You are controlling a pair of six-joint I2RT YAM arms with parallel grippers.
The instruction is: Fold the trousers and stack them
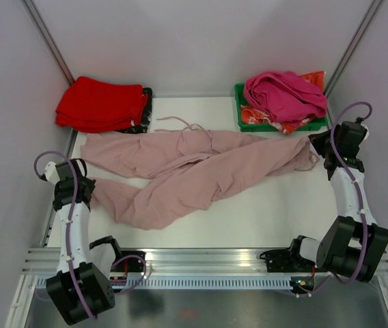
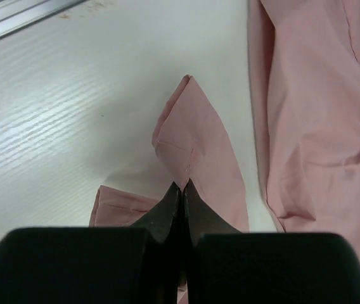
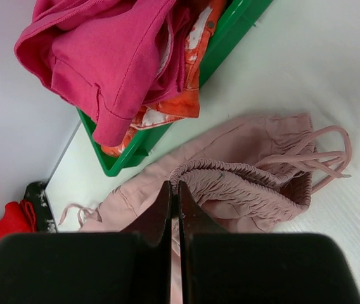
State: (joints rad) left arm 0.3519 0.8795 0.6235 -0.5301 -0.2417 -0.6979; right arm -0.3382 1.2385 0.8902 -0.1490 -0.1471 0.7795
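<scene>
Trousers (image 1: 194,171) lay spread crosswise on the table (image 1: 269,219) between the two grippers: left gripper (image 1: 91,193) at one leg end, right gripper (image 1: 315,147) at the waistband. The other leg end lay just beyond the left gripper. Farther beyond it sat a red folded stack (image 1: 102,104); beyond the right gripper, a green bin (image 1: 240,113) heaped with a magenta garment (image 1: 283,92).

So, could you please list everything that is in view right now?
trousers: one, pale pink, spread across the middle.
red garments: count unclear, red, folded stack, far left corner.
bin: one, green, far right corner.
magenta garment: one, magenta, in the bin.
orange garment: one, orange-white, in the bin, underneath.
table: one, white, beneath everything.
left gripper: one, black, shut on the trousers' leg end.
right gripper: one, black, shut on the trousers' waistband.
</scene>
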